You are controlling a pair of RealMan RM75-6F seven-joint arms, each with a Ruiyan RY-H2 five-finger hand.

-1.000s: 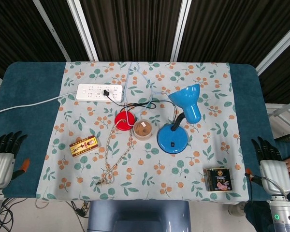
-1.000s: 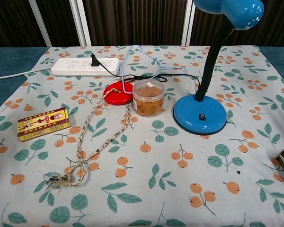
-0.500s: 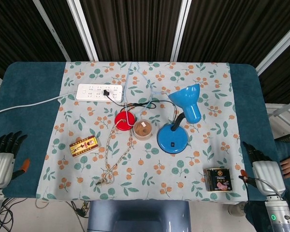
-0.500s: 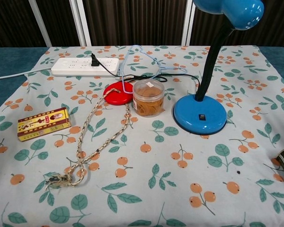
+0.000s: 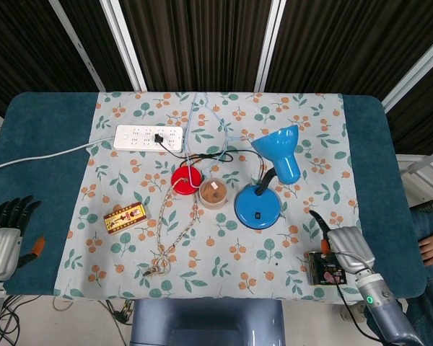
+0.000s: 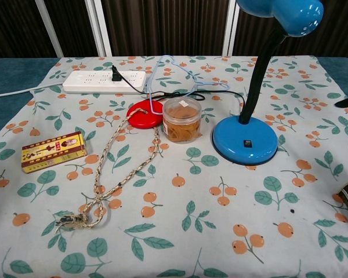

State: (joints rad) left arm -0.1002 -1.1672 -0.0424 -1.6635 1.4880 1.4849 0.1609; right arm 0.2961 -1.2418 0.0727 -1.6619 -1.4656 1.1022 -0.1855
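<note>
The right hand's index finger points out, the other fingers are curled in and hold nothing; the hand hovers over the dark tin near the table's front right edge, partly covering it. Contact cannot be determined. The blue desk lamp stands just beside. The left hand rests at the left edge, fingers extended, empty.

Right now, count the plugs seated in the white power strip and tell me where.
1. A single black plug sits in the power strip, right of its middle in the head view; its black cord runs toward the blue lamp. The other sockets look empty.
</note>
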